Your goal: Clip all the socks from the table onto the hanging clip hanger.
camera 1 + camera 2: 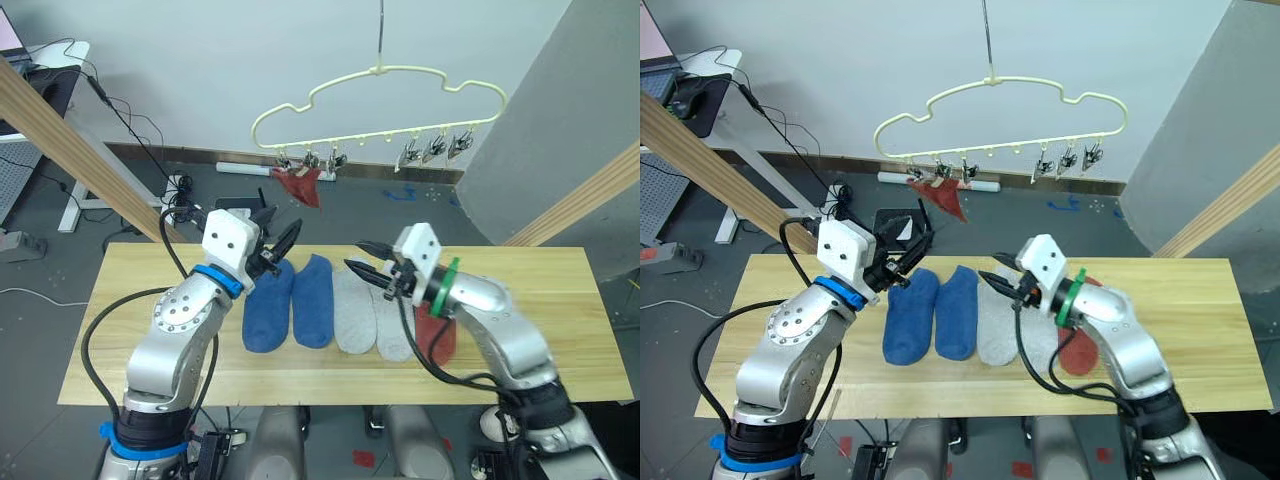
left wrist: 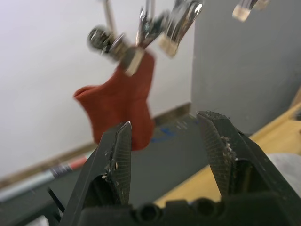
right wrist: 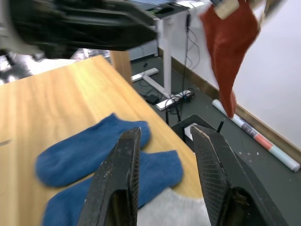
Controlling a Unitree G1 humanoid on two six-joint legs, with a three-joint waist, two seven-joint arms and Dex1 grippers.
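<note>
5 socks lie on the table (image 1: 560, 330): 2 blue socks (image 1: 290, 303), then 2 light grey socks (image 1: 365, 312) touching them in a row, then 1 brick red sock (image 1: 437, 335) at the far end of the row from the blue pair, partly hidden under the right arm. All 5 lie flat, toes toward the near table edge.

1 more brick red sock, the hung red sock (image 1: 299, 184), hangs from the clip hanger (image 1: 380, 100), held by the clips at the hanger's left end. The hanger is suspended by its hook above and beyond the far table edge. 3 metal clips (image 1: 436, 149) at the hanger's right end hang bare; those between are too small to judge.

Left gripper (image 1: 283, 243): raised over the far end of the blue socks, below the hung red sock, fingers spread apart and holding nothing. In the left wrist view the hung red sock shows beyond the gap between the fingers.

Right gripper (image 1: 366, 268): over the far end of the light grey socks, pointing toward the left gripper, fingers parted, nothing between them. The 2 grippers are near each other but apart.
</note>
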